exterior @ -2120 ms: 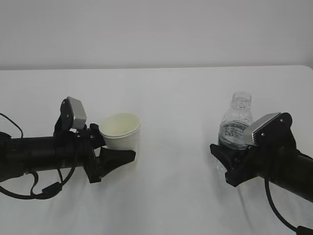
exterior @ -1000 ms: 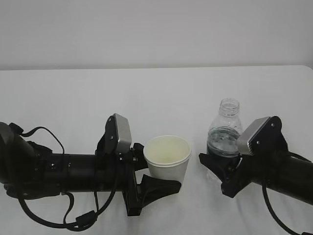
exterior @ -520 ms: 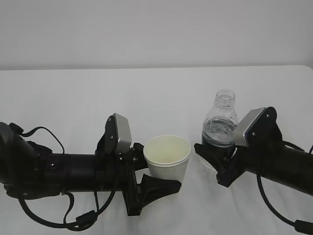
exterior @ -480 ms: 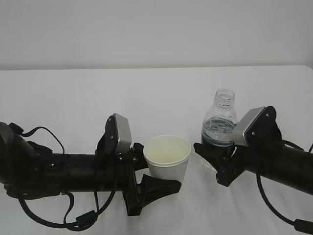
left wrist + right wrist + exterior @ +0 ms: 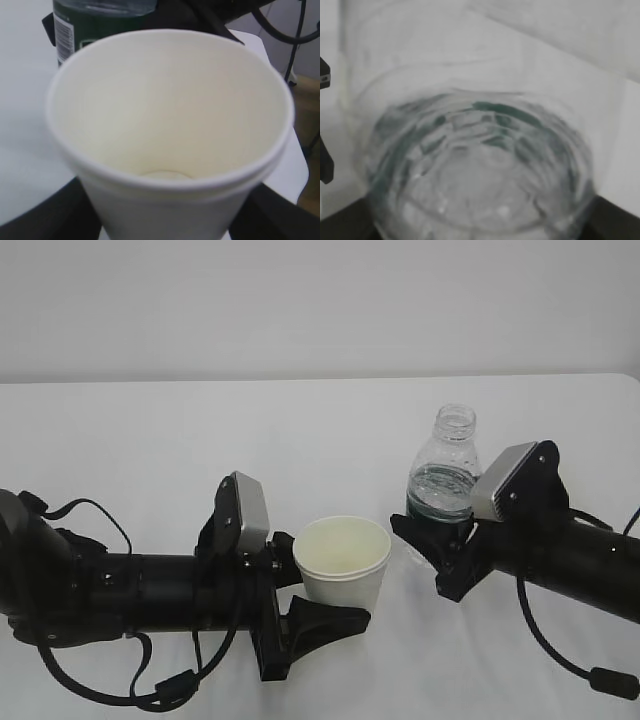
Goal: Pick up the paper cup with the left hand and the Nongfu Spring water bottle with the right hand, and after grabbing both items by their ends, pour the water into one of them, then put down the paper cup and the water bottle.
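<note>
Cream paper cup (image 5: 343, 562), gripped low by the black left hand (image 5: 291, 615), waits as the black right hand (image 5: 432, 553) edges its clamped clear, green-labelled uncapped Nongfu Spring water bottle (image 5: 440, 480) closer, upright beside it, ready for pouring.

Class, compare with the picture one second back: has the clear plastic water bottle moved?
Yes. The clear plastic water bottle has shifted left and slightly up, closing on the white paper cup, which stayed put.

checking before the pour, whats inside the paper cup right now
Nothing visible: the paper cup shows only a bare cream wall and a dry-looking bottom in the left wrist view. The water is in the bottle. The cup's outer base is hidden by the left gripper.
</note>
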`<state>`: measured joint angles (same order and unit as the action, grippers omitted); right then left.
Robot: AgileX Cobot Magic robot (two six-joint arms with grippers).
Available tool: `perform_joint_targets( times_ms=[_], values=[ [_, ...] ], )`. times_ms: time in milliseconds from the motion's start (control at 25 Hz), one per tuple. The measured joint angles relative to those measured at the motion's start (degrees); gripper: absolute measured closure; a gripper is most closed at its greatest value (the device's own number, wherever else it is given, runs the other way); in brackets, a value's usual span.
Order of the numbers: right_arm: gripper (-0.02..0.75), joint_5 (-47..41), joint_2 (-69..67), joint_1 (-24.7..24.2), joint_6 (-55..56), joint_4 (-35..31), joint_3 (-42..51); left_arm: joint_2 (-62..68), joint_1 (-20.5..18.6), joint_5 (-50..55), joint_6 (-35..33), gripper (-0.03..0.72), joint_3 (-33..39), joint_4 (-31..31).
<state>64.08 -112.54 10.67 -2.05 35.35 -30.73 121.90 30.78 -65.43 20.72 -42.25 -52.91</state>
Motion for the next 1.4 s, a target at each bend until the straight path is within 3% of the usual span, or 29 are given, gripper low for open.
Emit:
perform_joint_targets(
  times_ms=[680, 1400],
  values=[
    [0.247, -12.61, 6.84, 0.0, 2.59, 0.8, -3.07, 0.0, 0.0, 0.0, -1.06, 0.204, 0.0, 1.65],
    [0.247, -15.86, 7.29, 0.0, -4.81, 2.32, -4.77, 0.0, 0.0, 0.0, -1.29, 0.205, 0.0, 2.14]
  ],
)
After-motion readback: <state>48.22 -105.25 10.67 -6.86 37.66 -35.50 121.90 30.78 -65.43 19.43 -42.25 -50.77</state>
